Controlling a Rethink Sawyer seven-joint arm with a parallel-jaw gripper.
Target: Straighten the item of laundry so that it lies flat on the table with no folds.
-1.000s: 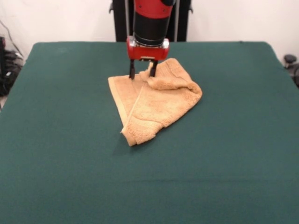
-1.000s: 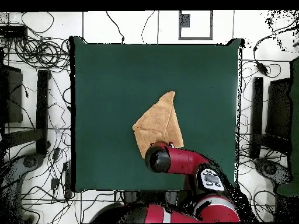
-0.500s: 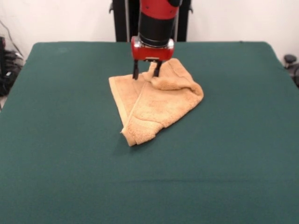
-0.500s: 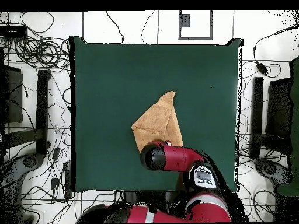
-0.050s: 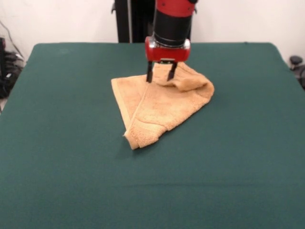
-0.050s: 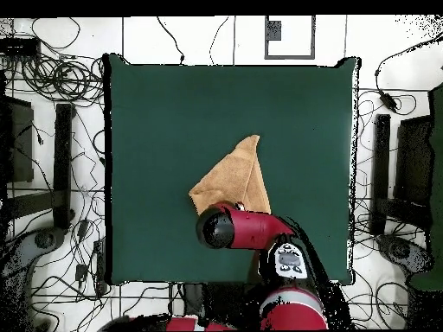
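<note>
The towel [image 5: 159, 102] sits a little toward the robot's side of the table's [image 5: 71, 167] middle, folded over itself into a rough triangle: 1 banded corner points toward the front camera, and a thick rolled flap bulges along the far side. It is well short of flat; I count at least 2 layers across most of it.

My gripper [image 5: 161, 75] is down at that far edge, its 2 dark fingers [image 5: 149, 76] spread wide apart over the terry, so I read it as not yet pinching the upper layer.

To do this step well, I judge I should hold only the top layer, lift just enough to clear the layer below, and carry the flap outward, away from the folded mass, low and steady. Lifting high risks dragging the whole towel along.

In the overhead view the arm [image 6: 247, 229] covers the grasp point.
</note>
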